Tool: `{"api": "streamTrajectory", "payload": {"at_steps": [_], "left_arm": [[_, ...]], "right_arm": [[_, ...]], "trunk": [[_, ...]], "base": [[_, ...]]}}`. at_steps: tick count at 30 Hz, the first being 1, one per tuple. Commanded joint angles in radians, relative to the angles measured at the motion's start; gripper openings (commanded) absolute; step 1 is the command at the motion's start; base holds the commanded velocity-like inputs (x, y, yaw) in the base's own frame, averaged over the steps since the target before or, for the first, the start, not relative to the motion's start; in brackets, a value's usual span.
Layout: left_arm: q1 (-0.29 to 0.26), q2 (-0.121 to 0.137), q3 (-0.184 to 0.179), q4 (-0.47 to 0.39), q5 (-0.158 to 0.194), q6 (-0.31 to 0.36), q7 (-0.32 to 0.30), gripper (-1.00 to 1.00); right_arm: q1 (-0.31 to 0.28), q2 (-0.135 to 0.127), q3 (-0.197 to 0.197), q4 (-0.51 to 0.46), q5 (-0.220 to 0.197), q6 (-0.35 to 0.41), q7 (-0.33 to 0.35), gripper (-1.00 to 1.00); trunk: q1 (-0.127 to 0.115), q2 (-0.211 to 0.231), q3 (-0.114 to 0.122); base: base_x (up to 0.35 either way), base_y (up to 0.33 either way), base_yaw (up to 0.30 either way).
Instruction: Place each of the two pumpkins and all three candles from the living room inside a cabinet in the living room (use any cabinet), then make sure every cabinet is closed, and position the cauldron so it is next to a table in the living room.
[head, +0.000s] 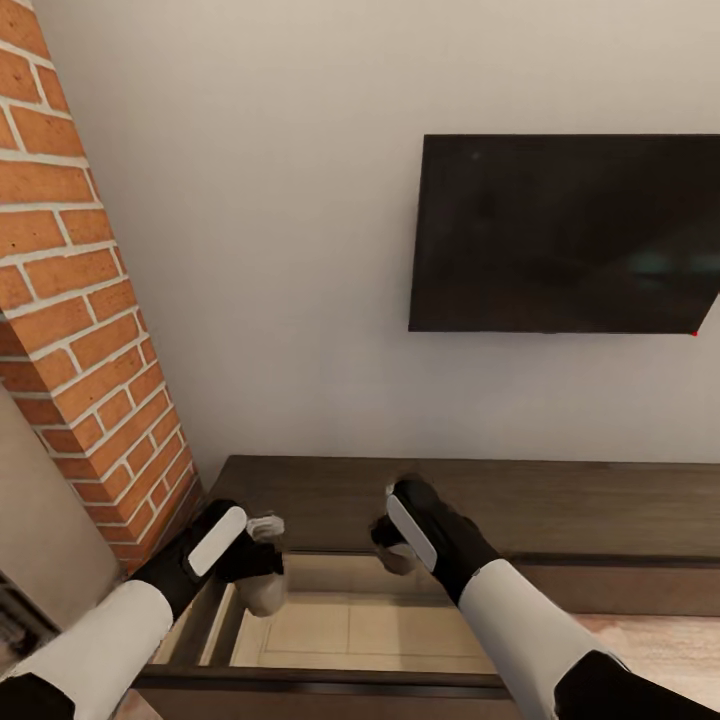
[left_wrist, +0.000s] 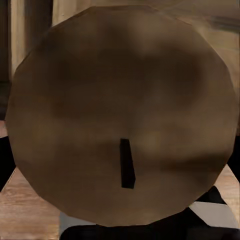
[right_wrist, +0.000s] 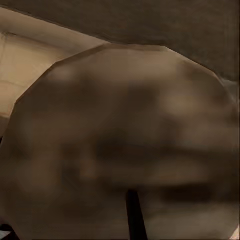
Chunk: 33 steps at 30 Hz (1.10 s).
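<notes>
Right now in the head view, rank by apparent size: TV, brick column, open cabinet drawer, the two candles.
1. TV
2. Brick column, close behind
3. Drawer
4. Candles: smallest, alike, mostly hidden by hands.

I am standing before the cabinet, its open drawer lying under my grippers. A television is hanging above, a brick column standing left.

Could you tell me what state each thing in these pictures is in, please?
cabinet: drawer pulled open beneath the arms, pale beige inside showing.
left gripper: holds a candle above the open drawer.
right gripper: holds a second candle above the open drawer.
television: on the wall, screen dark.
</notes>
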Motion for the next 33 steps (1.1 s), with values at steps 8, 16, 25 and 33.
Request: {"api": "streamTrajectory", "payload": {"at_steps": [8,16,25,33], "left_arm": [[0.0,-0.096,-0.178,0.248,-0.005,-0.292,-0.01,-1.0],[0.0,-0.16,-0.267,0.231,-0.001,-0.432,-0.008,-1.0],[-0.002,-0.168,-0.263,0.228,0.009,-0.426,-0.007,-1.0],[-0.002,-0.163,-0.231,0.234,0.009,-0.43,-0.013,-1.0]], "right_arm": [[0.004,0.0,-0.007,0.327,-0.047,-0.196,0.03,-1.0],[0.004,0.0,-0.006,0.388,-0.162,-0.366,0.073,-1.0],[0.003,0.0,-0.006,0.38,-0.165,-0.374,0.074,-1.0],[0.003,0.0,-0.005,0.381,-0.165,-0.373,0.075,-1.0]], "trunk": [[0.0,0.0,0.0],[0.004,-0.007,-0.003],[0.038,-0.07,-0.031],[0.069,-0.126,-0.056]], "base": [[0.0,0.0,0.0],[0.0,0.0,0.0],[0.0,0.0,0.0],[0.0,0.0,0.0]]}}
